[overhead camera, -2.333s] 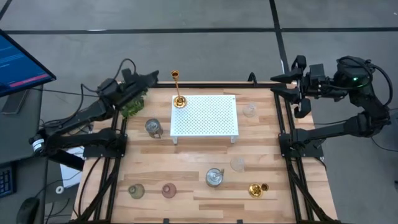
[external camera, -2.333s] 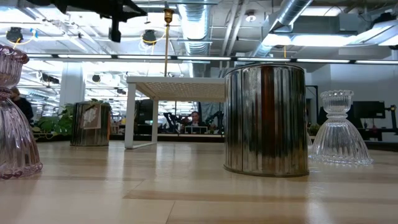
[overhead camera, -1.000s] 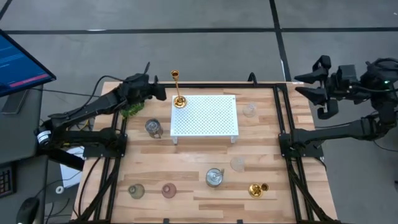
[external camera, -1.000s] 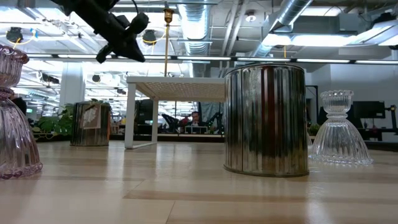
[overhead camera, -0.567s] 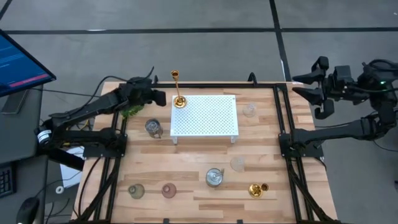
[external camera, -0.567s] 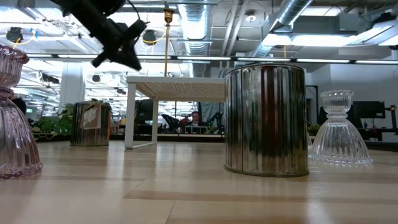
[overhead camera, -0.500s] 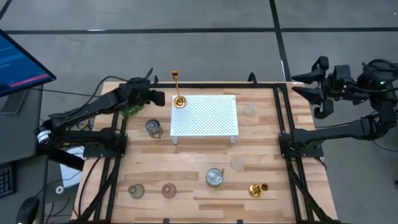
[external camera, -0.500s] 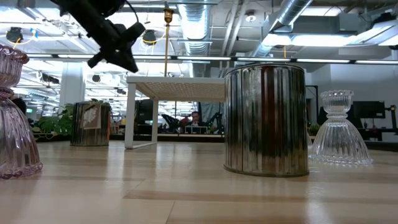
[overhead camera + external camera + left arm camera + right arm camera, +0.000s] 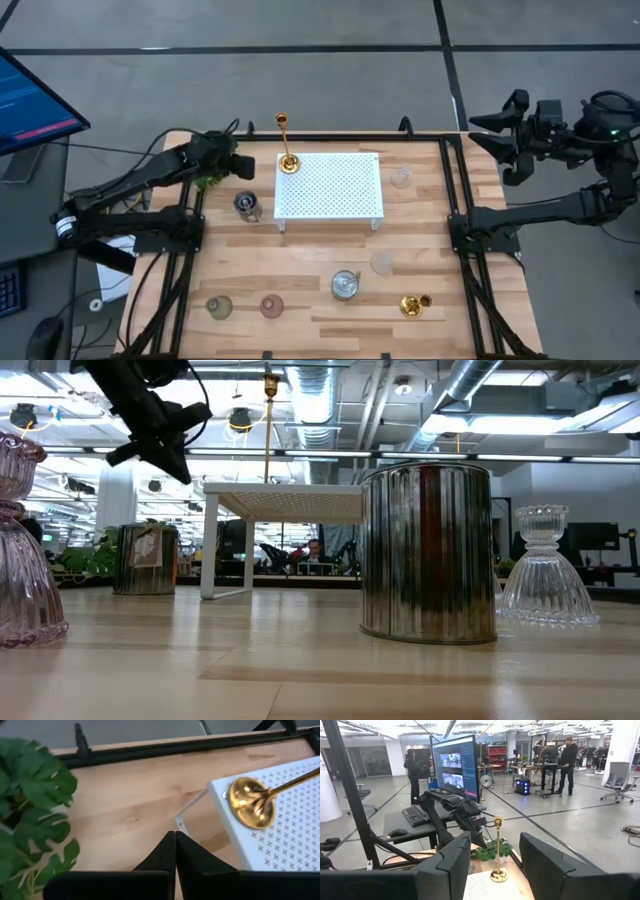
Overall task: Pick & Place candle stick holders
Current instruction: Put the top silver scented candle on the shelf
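Note:
A tall slender gold holder (image 9: 288, 160) stands by its round base (image 9: 250, 802) on the far left corner of the white perforated stand (image 9: 330, 185). On the table stand two silvery cups (image 9: 246, 205) (image 9: 345, 285), two clear glass holders (image 9: 401, 177) (image 9: 382, 263), a gold one (image 9: 412, 305), a greenish one (image 9: 219, 307) and a pinkish one (image 9: 271, 305). My left gripper (image 9: 250, 165) is shut and empty, in the air left of the tall holder and above the table (image 9: 175, 836). My right gripper (image 9: 480, 132) is open and empty, high beyond the table's far right corner.
A green leafy plant (image 9: 208, 178) stands at the far left, right beside my left gripper. Black frame rails run along the table's left and right sides. In the low view a silvery cup (image 9: 427, 555) stands close in front. People stand in the room beyond.
My left gripper has drawn back toward the table's left edge and a little toward the near edge, away from the tall gold holder. The holders have not moved.

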Motion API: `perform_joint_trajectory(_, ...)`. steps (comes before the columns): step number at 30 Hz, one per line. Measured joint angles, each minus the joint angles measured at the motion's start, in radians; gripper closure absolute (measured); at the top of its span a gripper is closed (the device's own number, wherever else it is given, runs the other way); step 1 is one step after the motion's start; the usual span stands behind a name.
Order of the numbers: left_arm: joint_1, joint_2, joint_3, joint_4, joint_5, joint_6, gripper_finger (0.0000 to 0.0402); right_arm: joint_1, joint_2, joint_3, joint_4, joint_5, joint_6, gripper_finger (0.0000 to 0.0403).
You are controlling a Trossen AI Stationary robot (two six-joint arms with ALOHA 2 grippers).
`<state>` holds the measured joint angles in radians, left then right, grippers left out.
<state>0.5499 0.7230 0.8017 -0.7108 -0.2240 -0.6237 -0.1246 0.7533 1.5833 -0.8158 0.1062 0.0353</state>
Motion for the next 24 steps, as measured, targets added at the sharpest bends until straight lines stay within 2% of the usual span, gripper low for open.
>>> perform_joint_trajectory(7,0.000,0.003,0.000,-0.078,0.031,-0.021,0.0398,0.000,0.000,0.000,0.000,0.000,0.000,0.0242)
perform_joint_trajectory(12,0.000,0.005,0.000,-0.090,0.109,-0.014,0.0379,0.000,0.002,0.000,-0.033,0.000,-0.008,0.0242)
perform_joint_trajectory(19,0.000,0.013,0.000,-0.094,0.148,0.046,0.0288,0.000,0.011,0.000,-0.050,0.027,-0.026,0.0242)
perform_joint_trajectory(24,0.000,0.040,0.000,-0.171,0.147,0.043,0.0219,0.000,0.025,-0.001,-0.051,0.028,-0.028,0.0242)
